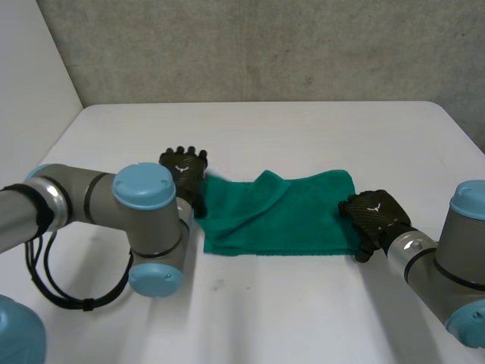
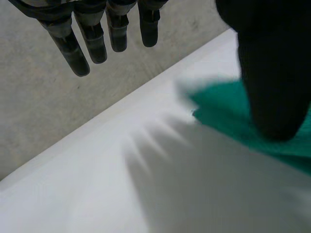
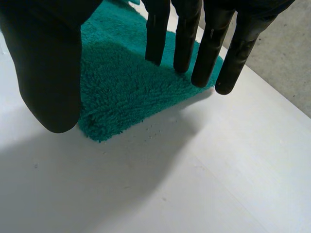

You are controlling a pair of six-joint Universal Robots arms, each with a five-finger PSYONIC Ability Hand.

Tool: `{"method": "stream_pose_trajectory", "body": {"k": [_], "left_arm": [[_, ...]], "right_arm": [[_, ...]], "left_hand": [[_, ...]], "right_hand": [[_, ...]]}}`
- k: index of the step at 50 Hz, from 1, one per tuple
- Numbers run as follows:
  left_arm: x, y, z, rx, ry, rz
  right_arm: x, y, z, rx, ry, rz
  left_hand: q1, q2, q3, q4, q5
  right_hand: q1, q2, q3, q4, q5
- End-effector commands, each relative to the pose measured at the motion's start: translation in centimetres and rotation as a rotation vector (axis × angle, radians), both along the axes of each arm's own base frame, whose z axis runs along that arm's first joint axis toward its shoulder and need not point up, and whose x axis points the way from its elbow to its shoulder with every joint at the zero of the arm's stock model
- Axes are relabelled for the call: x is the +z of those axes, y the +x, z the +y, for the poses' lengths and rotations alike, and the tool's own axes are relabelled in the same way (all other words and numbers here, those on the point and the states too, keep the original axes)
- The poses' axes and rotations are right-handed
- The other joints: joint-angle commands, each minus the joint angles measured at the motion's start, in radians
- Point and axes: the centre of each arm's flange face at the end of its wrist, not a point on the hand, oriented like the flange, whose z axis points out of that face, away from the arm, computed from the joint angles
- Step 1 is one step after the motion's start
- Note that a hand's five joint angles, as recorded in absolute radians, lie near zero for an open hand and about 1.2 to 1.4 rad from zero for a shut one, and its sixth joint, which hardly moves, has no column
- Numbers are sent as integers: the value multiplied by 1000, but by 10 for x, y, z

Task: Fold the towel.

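Observation:
A green towel [image 1: 280, 216] lies flat in the middle of the white table, with a raised fold [image 1: 267, 182] near its far edge. My left hand [image 1: 184, 168] hovers at the towel's far left corner. In the left wrist view its fingers [image 2: 92, 41] are straight and its thumb [image 2: 272, 73] hangs over the towel's corner [image 2: 223, 114], holding nothing. My right hand [image 1: 373, 216] is at the towel's right edge near the front corner. Its straight fingers [image 3: 212, 48] reach over the towel's edge [image 3: 131, 92], the thumb [image 3: 48, 73] stands apart above the near corner, and no cloth is pinched.
The white table [image 1: 303, 311] has bare room in front of and behind the towel. A grey concrete wall [image 1: 265, 45] rises behind the table's far edge. My left arm's elbow [image 1: 148, 227] stands close to the towel's front left corner.

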Motion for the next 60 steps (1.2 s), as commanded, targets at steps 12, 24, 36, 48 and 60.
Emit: {"method": "stream_pose_trajectory", "body": {"k": [12, 24, 36, 48, 60], "left_arm": [[35, -9, 54, -106, -25, 12], [20, -46, 86, -319, -1, 18], [-4, -61, 54, -284, -17, 15], [-17, -10, 6, -43, -10, -110], [7, -8, 68, -129, 29, -82]], "right_arm": [[-2, -1, -1, -9, -11, -12], [-4, -1, 2, -8, -3, -10], [-3, -1, 2, -8, -5, -11], [-3, -3, 0, -22, -9, -7], [0, -7, -5, -57, -24, 0]], "left_hand": [[-18, -28, -39, -28, -47], [-12, -21, -32, -22, -40], [9, -1, -12, -1, -20], [-3, -12, -23, -13, -31], [-18, -27, -38, -27, -46]], "right_hand": [[280, 215, 213, 211, 233], [274, 209, 207, 205, 227], [274, 209, 207, 205, 227], [365, 300, 297, 295, 318], [974, 910, 907, 905, 928]]}}
